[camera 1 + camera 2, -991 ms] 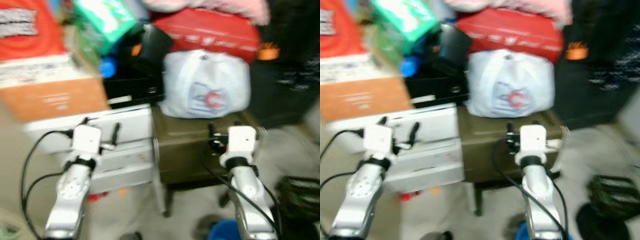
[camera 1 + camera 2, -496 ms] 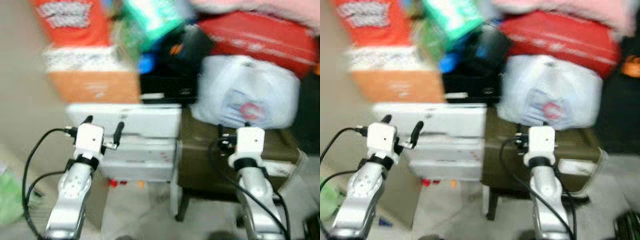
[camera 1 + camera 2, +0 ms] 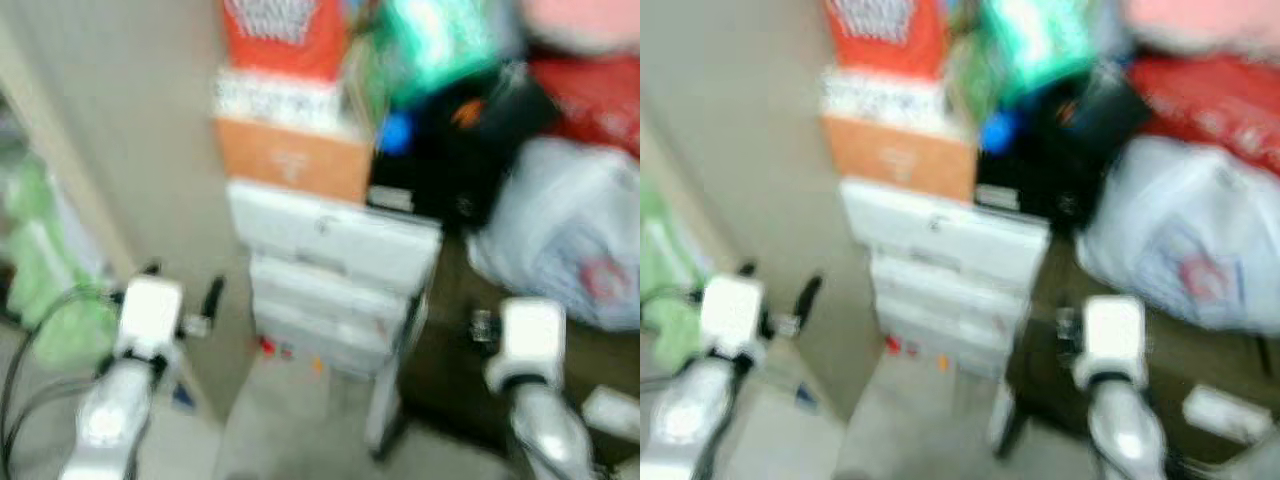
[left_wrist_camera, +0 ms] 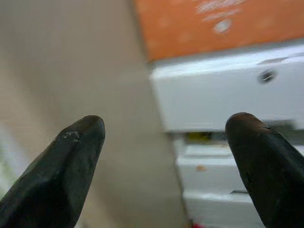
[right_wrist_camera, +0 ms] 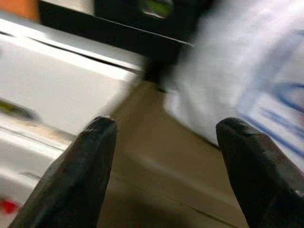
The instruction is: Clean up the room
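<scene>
The left gripper is spread wide with nothing between its two black fingers. Straight ahead of it stands a white plastic drawer unit, with an orange cardboard box stacked on top; the pale marks on the box are too blurred to read. To the outside of this gripper is a plain beige wall, and beyond that a heap of green material that cannot be identified.

The right gripper is likewise parted and empty, both dark fingers held in the air. Just ahead of it is the top of a dark olive-brown cabinet, with the white drawers to its inner side. Resting on the cabinet beyond the fingertips is a white plastic bag bearing a red and blue emblem, its lettering unreadable. Behind and above the bag sit a black bag, a red padded bundle, a teal packet and a red-and-white printed box, all smeared by motion blur.
</scene>
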`<state>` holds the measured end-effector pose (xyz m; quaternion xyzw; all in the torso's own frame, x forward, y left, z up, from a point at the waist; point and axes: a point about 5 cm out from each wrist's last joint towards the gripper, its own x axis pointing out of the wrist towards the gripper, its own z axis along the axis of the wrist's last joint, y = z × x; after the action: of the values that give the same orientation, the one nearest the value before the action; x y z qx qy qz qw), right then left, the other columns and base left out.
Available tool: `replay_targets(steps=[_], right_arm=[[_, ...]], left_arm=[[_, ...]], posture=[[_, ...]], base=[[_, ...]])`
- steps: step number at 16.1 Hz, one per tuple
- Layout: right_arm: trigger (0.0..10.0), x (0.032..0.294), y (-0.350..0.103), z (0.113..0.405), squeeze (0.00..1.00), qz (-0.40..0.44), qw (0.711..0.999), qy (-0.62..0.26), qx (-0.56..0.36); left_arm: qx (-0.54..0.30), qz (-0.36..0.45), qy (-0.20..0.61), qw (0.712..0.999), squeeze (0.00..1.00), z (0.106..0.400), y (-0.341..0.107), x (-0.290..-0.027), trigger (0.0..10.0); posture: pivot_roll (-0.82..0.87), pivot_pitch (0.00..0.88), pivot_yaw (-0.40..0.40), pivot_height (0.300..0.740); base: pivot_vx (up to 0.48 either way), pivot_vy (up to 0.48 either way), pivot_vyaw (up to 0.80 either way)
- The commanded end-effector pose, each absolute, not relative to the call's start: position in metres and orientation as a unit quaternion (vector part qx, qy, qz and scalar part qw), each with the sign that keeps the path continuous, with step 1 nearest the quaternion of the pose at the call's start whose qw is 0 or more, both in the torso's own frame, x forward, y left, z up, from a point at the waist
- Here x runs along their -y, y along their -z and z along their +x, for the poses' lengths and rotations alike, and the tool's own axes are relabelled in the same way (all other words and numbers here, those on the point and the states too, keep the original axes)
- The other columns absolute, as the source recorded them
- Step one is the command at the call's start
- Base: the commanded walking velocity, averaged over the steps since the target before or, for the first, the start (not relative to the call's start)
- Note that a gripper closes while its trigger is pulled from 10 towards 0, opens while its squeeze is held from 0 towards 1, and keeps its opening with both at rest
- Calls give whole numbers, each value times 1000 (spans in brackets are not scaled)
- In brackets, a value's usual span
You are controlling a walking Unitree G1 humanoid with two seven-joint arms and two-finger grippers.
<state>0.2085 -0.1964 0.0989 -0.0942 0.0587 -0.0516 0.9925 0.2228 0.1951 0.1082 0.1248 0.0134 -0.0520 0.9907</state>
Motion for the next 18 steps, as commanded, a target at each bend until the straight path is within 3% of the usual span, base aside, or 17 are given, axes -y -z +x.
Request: replay_targets(steps=[1, 18], right_arm=[[10000, 199, -106, 209, 0, -99, 993, 53, -49], [10000, 192, -106, 219, 0, -87, 995, 18, -51]], left_arm=[[-9, 122, 58, 991, 0, 224, -112, -193, 10000], [-22, 105, 60, 992, 0, 220, -109, -186, 10000]], posture=[[-68, 0, -37, 740], [-52, 0, -53, 740]], base=[[0, 0, 800], [0, 0, 800]])
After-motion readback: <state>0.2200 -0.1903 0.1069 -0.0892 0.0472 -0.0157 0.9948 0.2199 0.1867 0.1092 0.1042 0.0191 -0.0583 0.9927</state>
